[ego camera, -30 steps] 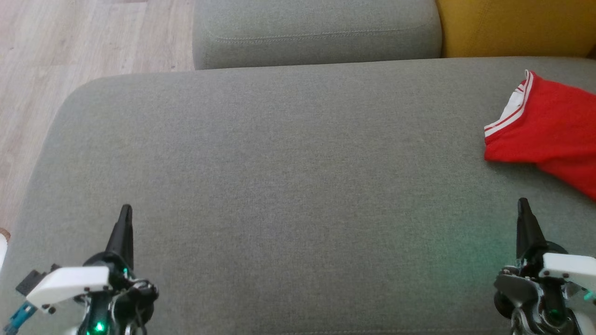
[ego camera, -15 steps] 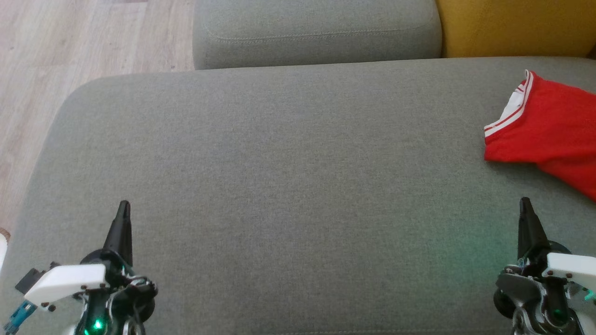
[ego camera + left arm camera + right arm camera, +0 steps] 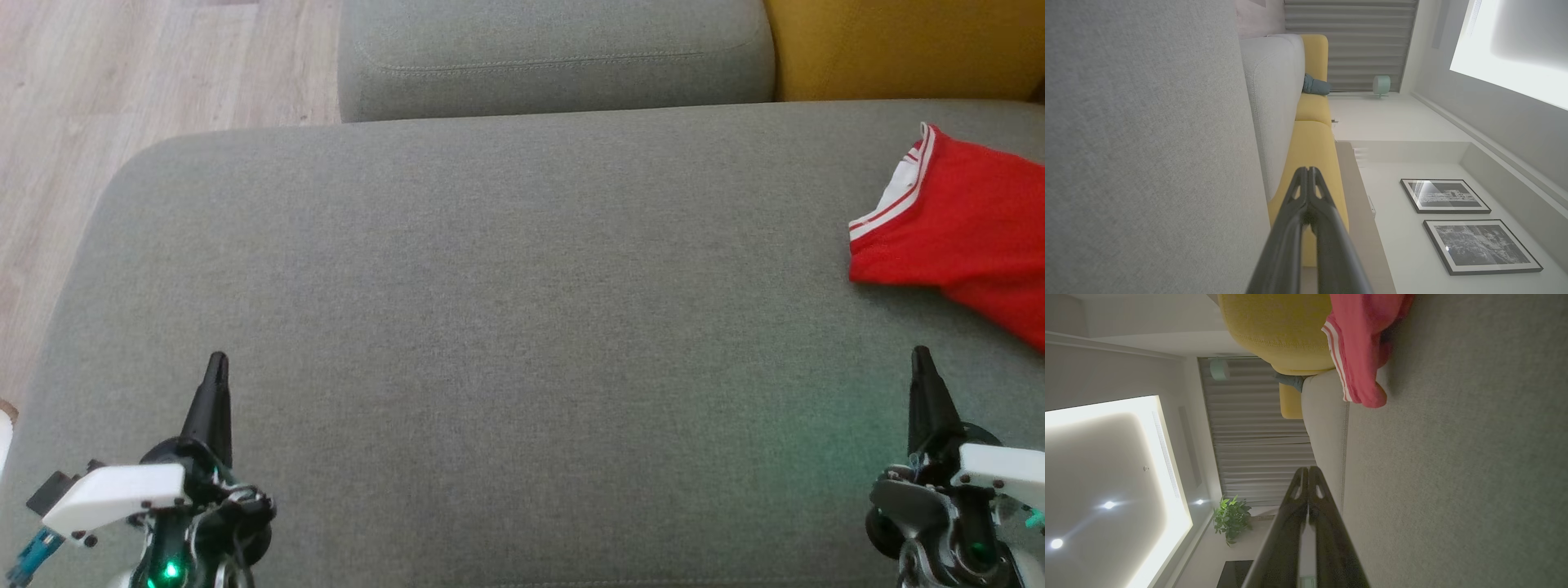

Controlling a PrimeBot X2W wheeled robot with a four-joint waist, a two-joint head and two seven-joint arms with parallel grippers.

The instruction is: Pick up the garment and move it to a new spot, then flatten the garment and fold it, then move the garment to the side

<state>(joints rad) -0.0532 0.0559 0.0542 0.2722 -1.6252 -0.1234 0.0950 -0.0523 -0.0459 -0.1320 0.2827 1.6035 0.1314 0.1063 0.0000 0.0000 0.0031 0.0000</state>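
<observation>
A red garment [image 3: 971, 229] with white-striped trim lies bunched on the grey sofa seat [image 3: 506, 310] at the far right, running off the head view's right edge. It also appears in the right wrist view as a red garment [image 3: 1361, 339] ahead of the fingers. My right gripper [image 3: 921, 355] hovers at the lower right, a little in front of the garment, shut and empty. My left gripper [image 3: 217, 362] hovers at the lower left, far from the garment, shut and empty. The wrist views show the left gripper [image 3: 1308, 170] and the right gripper [image 3: 1307, 470] with tips together.
A grey cushion [image 3: 555, 57] sits behind the seat, with a yellow cushion [image 3: 906, 45] at the back right. Wooden floor [image 3: 122, 90] lies off the seat's left edge. The seat's rounded left corner [image 3: 139, 171] drops to the floor.
Both grippers crept slightly forward in the first half second, then held still. The garment has not moved.
</observation>
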